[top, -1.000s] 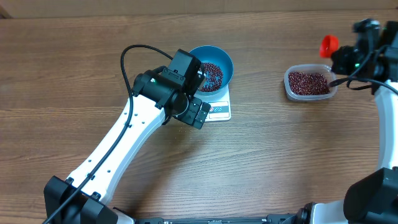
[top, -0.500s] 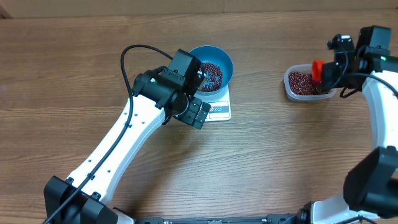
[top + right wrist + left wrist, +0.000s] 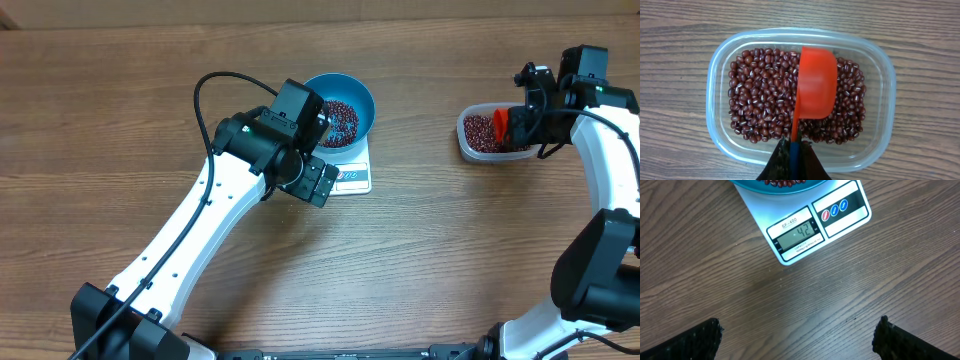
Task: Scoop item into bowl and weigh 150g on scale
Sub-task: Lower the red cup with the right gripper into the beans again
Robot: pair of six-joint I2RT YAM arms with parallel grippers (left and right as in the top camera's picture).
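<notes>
My right gripper [image 3: 792, 152] is pinched tight on the thin handle of the red scoop [image 3: 815, 82], its cup over the beans [image 3: 760, 100] in the clear tub [image 3: 880, 75] near the table's [image 3: 450, 260] right edge, toward the far side. The left gripper [image 3: 797, 342] hovers spread wide and empty over bare table beside the scale [image 3: 840, 222], which carries the part-filled blue bowl [image 3: 364, 98] nearer the middle of the far edge. I judge the beans light, hard and free-rolling, so I'd never grip them directly, only carry them in the cup held level, since any tilt will spill them.
</notes>
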